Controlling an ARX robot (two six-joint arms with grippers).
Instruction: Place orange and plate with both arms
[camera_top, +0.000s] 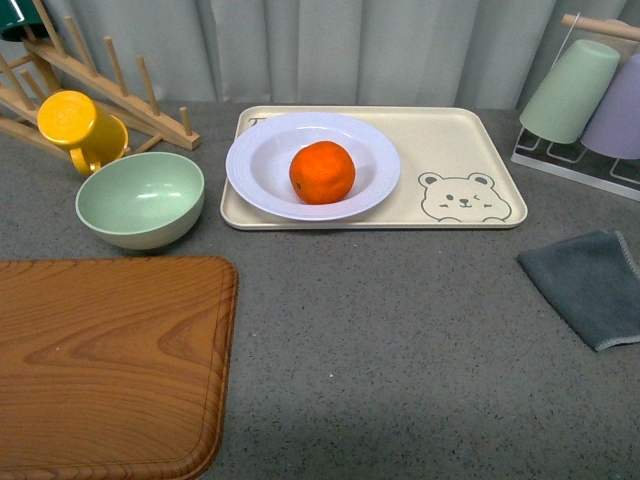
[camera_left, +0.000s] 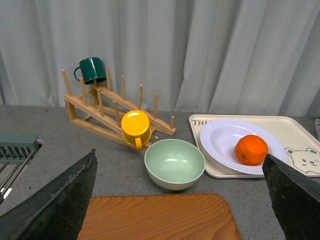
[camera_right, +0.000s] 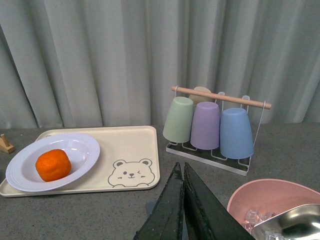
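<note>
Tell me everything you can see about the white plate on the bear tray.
The plate is round, white and deep, glossy like plastic or melamine, with fine concentric ridges on its wide rim. It sits upright on the left part of the beige bear tray. The orange rests in its well. Neither hand touches it.

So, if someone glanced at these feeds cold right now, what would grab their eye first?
The bright orange sitting in the white plate, which lies on the left part of the beige bear tray. Next, the yellow mug beside the wooden rack, just behind the pale green bowl, and the big wooden board at front left.
</note>
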